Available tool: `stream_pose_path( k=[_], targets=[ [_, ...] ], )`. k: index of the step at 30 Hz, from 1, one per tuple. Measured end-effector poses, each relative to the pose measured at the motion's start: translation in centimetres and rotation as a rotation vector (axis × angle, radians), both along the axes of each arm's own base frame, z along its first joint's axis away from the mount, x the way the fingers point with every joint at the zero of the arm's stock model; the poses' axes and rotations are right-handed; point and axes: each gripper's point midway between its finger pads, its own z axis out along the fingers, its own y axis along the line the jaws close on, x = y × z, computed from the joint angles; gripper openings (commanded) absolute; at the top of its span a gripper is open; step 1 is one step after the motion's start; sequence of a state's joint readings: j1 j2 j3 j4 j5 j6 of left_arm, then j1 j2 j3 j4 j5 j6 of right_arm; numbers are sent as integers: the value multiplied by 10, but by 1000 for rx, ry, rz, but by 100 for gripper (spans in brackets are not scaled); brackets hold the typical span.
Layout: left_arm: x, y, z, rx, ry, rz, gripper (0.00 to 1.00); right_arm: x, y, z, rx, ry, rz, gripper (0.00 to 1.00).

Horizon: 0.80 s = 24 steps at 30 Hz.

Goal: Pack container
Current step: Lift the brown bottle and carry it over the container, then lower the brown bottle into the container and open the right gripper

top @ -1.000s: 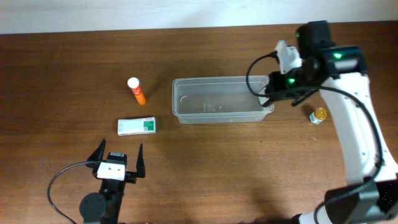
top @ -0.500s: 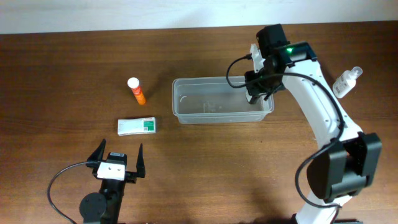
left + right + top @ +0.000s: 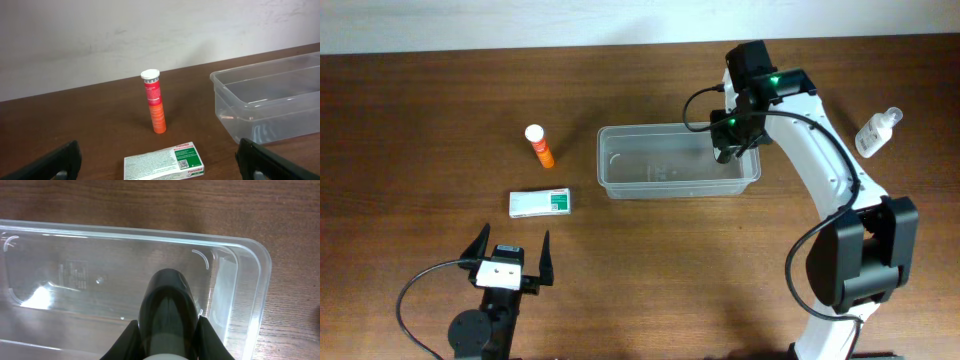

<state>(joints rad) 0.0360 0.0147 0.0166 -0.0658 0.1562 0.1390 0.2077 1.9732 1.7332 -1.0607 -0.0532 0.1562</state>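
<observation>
The clear plastic container (image 3: 660, 168) stands at the table's middle; it also shows in the left wrist view (image 3: 270, 100) and the right wrist view (image 3: 100, 270). My right gripper (image 3: 728, 148) hangs over its right end, shut on a small dark bottle (image 3: 167, 305) with a pale label, held above the tub's floor. In the right wrist view the gripper (image 3: 167, 332) has a finger on each side of the bottle. My left gripper (image 3: 513, 245) is open and empty near the front left. In the left wrist view the gripper (image 3: 160, 167) faces the box.
An orange tube with a white cap (image 3: 540, 147) stands left of the container, upright in the left wrist view (image 3: 155, 102). A white and green medicine box (image 3: 541, 203) lies in front of it (image 3: 165, 162). A clear spray bottle (image 3: 877, 132) lies at the far right.
My right arm swung left from the container's right end to above its inside. The gold-capped bottle seen on the table at the right is now hidden under my right arm; the spray bottle is uncovered. The left arm is still.
</observation>
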Motion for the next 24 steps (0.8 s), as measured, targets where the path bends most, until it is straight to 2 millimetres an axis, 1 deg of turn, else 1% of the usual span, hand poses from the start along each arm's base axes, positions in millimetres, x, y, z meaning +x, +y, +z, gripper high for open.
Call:
stream_pose_path(
  k=[9, 16, 19, 20, 21, 24],
  targets=[
    [0, 0, 0, 0, 0, 0, 99, 6, -5, -24, -37, 28, -11, 21],
    [0, 0, 0, 0, 0, 0, 99, 11, -9, -26, -66, 12, -19, 21],
    [0, 0, 0, 0, 0, 0, 99, 12, -10, -32, -72, 22, -19, 21],
    [0, 0, 0, 0, 0, 0, 99, 12, -10, -35, -74, 27, -19, 22],
    [0, 0, 0, 0, 0, 0, 99, 12, -10, -37, -75, 30, -20, 30],
    [0, 0, 0, 0, 0, 0, 99, 13, -10, -46, -81, 44, -19, 30]
  ],
)
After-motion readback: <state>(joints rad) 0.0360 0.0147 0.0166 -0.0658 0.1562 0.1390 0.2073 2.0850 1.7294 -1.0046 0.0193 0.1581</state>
